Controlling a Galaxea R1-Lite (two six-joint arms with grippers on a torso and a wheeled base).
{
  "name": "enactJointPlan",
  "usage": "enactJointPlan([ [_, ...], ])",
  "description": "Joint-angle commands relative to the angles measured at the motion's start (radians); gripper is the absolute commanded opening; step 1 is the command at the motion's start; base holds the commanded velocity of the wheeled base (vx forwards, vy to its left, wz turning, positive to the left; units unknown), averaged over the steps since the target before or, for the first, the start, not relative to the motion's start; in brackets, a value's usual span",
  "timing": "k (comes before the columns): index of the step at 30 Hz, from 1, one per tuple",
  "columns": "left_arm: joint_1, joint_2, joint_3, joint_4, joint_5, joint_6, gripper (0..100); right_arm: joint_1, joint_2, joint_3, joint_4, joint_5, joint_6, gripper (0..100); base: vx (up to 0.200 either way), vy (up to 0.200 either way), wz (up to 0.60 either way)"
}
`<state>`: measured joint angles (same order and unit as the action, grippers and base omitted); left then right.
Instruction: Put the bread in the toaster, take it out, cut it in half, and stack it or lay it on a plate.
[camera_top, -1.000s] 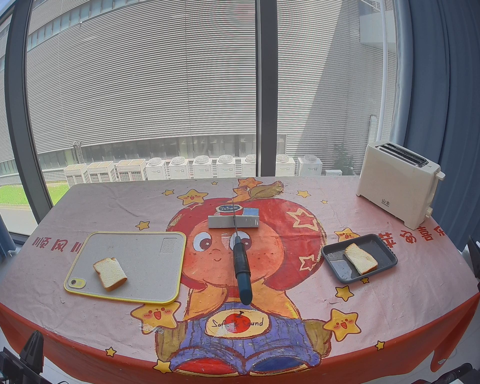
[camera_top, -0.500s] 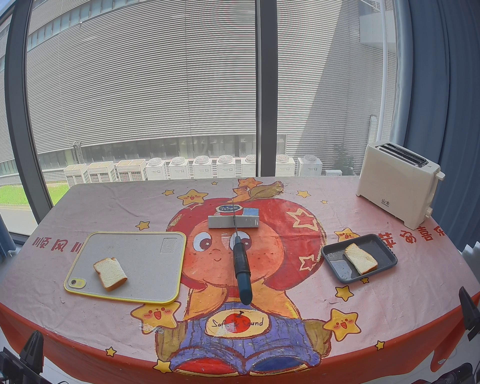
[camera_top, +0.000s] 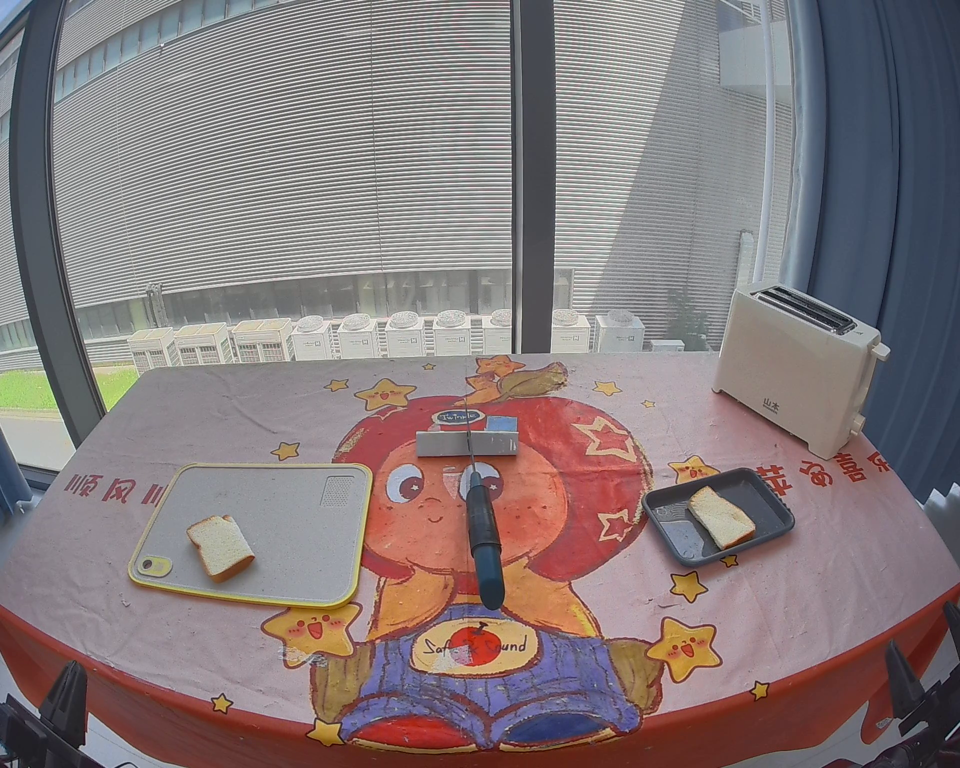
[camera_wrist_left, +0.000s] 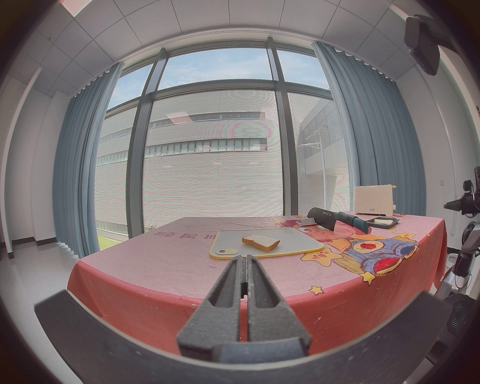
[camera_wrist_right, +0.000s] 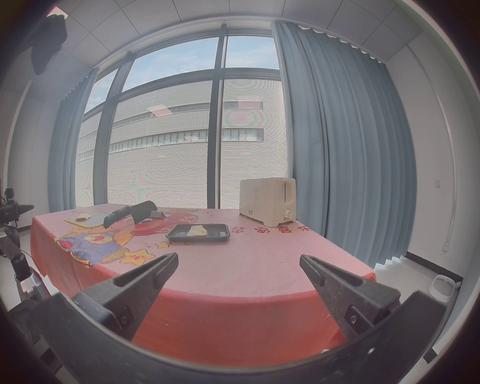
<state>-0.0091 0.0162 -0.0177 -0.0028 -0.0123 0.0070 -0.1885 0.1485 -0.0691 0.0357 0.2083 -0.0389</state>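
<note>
Change: the right gripper (camera_wrist_right: 239, 262) has sunk along the near right edge of the tabletop (camera_top: 800, 620), from beside the rim to below it. Nothing on the tabletop has shifted.

1. Bread, piece on the board (camera_top: 220, 546). Lies flat near the yellow-rimmed cutting board's (camera_top: 290, 520) left end, at the robot's left. Looks like one half of a cut slice, left where the cutting was done.

2. Bread, piece on the plate (camera_top: 721, 516). Lies flat in the dark rectangular plate (camera_top: 683, 538), at the right, in front of the toaster. The bare part of the plate leaves room for a second piece beside or on top of it. By my reckoning that is the step outstanding.

3. Knife (camera_top: 485, 545). Centre of the tabletop, between board and plate. The blade sits in a small slotted holder (camera_top: 467, 442) and the dark handle points toward the robot, probably so it can be picked up cleanly.

4. Toaster (camera_top: 795, 375). Cream, far right corner, slots upward, no bread visible in them.

5. Left gripper (camera_wrist_left: 244, 265). Fingers pressed together on nothing, held low off the near left edge, facing the board.

6. Right gripper. Fingers spread wide, holding nothing, held low off the near right edge, facing plate and toaster.
</note>
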Motion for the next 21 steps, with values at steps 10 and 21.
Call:
enactJointPlan([
  [10, 0.000, -0.016, 0.018, -0.002, 0.000, -0.001, 0, 0.001, -0.050, 0.031, -0.004, 0.002, 0.027, 100, 0.000, 0.000, 0.00],
  [21, 0.000, -0.016, 0.018, 0.000, 0.000, -0.001, 0, 0.001, -0.053, 0.032, -0.005, -0.015, 0.033, 100, 0.000, 0.000, 0.00],
])
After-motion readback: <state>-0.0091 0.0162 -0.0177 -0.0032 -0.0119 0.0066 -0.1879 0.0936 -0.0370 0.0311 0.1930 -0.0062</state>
